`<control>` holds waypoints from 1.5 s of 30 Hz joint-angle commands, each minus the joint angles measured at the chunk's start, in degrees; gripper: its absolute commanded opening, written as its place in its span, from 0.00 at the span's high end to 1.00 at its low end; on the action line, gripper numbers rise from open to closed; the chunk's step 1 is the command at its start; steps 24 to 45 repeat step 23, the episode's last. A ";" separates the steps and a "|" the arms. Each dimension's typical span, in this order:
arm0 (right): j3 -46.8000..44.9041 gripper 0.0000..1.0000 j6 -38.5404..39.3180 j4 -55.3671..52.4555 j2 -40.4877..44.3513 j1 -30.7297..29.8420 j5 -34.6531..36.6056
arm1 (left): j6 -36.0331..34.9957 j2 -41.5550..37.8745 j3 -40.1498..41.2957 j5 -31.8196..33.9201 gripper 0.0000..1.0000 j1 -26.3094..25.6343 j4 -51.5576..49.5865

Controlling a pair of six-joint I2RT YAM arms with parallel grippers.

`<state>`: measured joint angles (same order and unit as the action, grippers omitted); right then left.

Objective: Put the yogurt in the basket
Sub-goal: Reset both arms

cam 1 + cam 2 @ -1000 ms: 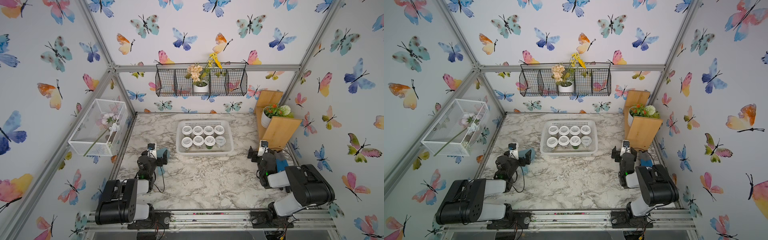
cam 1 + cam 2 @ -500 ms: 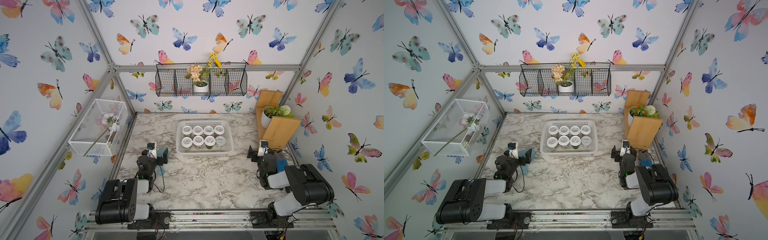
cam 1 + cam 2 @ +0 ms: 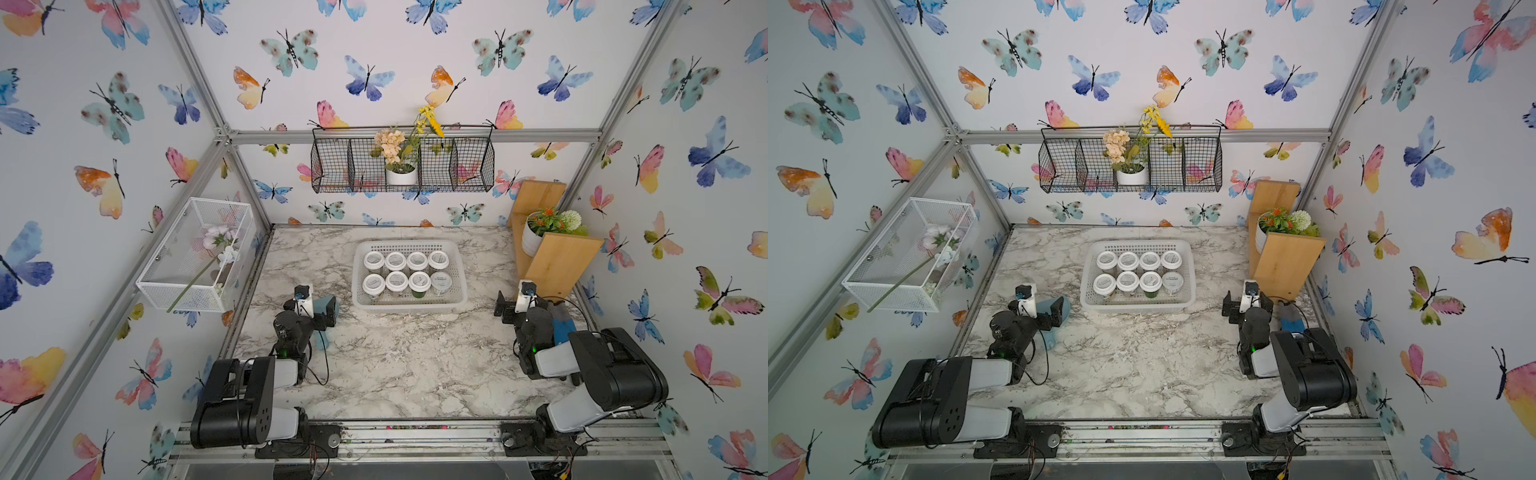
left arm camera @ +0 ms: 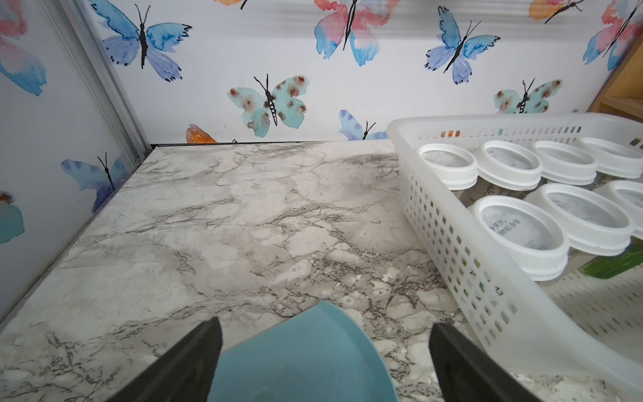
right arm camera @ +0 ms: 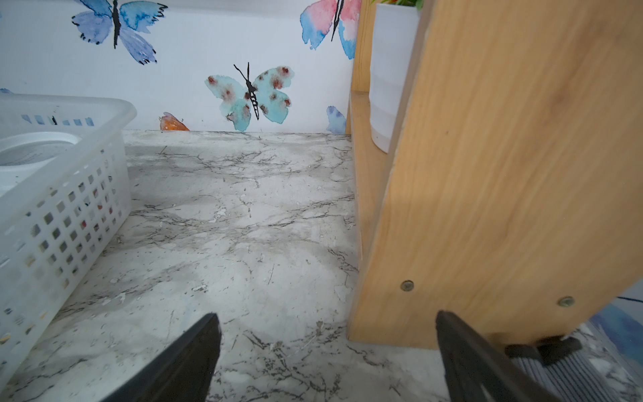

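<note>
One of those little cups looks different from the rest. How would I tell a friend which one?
Find the white plastic basket on the marble table. In its row nearer the arms, take the cup at the wooden shelf's end. Its lid is flat grey, with no white rim like the others.

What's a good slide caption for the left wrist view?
Open left claw near the basket, yogurt cups inside.

overall: no change can be made out.
left gripper (image 4: 325,325): no shift seen, left of the basket (image 3: 407,307); jaws as wide apart as before.
right gripper (image 5: 327,316): no shift seen, right of the basket; jaws as wide apart as before.
yogurt (image 3: 396,281): unmoved inside the basket.
</note>
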<state>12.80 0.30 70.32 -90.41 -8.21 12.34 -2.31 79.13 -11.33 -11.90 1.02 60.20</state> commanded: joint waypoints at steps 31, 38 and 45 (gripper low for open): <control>0.58 0.01 0.32 -0.08 0.47 0.47 -1.47 | 0.37 0.47 -0.03 1.08 0.01 -0.09 1.58; 0.58 0.01 0.32 -0.08 0.47 0.47 -1.47 | 0.37 0.47 -0.03 1.08 0.01 -0.09 1.58; 0.58 0.01 0.32 -0.08 0.47 0.47 -1.47 | 0.37 0.47 -0.03 1.08 0.01 -0.09 1.58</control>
